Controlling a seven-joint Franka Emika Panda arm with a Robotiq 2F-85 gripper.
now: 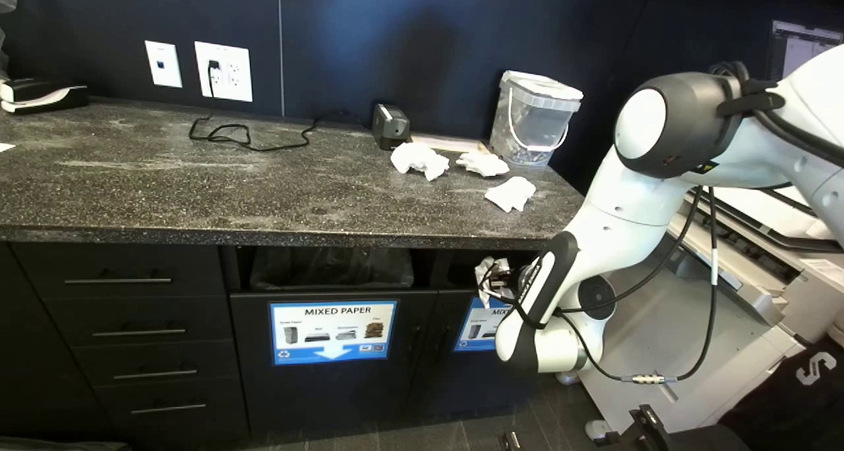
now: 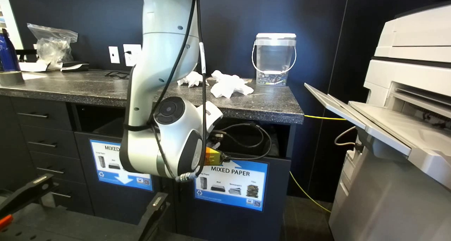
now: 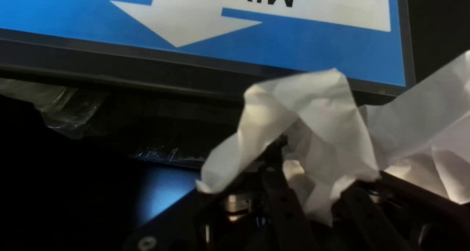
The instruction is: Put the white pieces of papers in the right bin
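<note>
My gripper point(image 1: 502, 281) is shut on a crumpled white piece of paper point(image 1: 489, 285), in front of the right bin's slot and under the counter's overhang. Seen from the wrist, that paper point(image 3: 330, 108) sticks out past the fingers and covers their tips. The right bin point(image 2: 243, 218) has a blue-and-white sign point(image 2: 230, 184); its dark slot point(image 3: 165, 130) lies just beyond the paper in the wrist view. Three more white papers lie on the counter: one point(image 1: 420, 159) by the sharpener, another point(image 1: 483, 163) beside it, and one point(image 1: 511, 194) closer to the front.
The counter point(image 1: 264, 194) overhangs the slots, its edge close above the gripper. Left of the right bin stands its twin point(image 1: 330, 398). A clear bucket point(image 2: 275, 59) and a black sharpener point(image 1: 390, 128) stand on the counter. A printer point(image 2: 405, 135) stands to the right.
</note>
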